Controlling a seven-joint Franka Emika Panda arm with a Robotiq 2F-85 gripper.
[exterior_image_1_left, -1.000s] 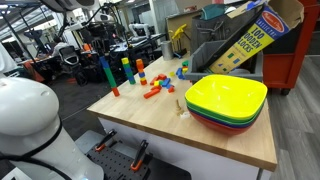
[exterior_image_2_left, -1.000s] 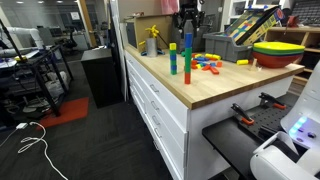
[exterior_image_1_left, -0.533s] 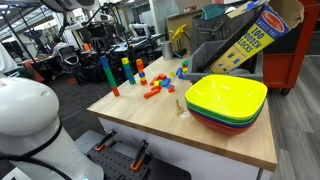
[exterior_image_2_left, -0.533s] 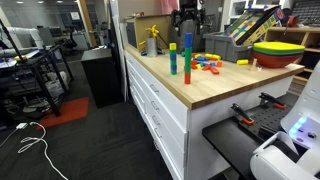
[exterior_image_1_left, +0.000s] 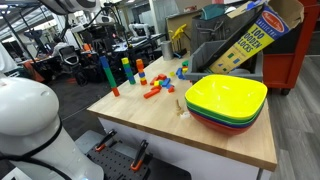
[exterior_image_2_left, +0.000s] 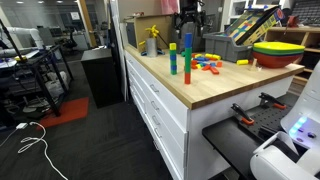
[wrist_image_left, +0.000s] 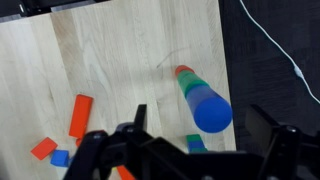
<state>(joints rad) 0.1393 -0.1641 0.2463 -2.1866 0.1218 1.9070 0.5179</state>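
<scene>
Blue-topped block tower (wrist_image_left: 203, 100) stands on the table (wrist_image_left: 110, 50) near its edge, right under the claw (wrist_image_left: 200, 135). Claw's wide open, nothing in it. The blocks look light and stiff but loosely stacked, so I'd guess it topples easily. Pinch the top block's sides, gently.
</scene>
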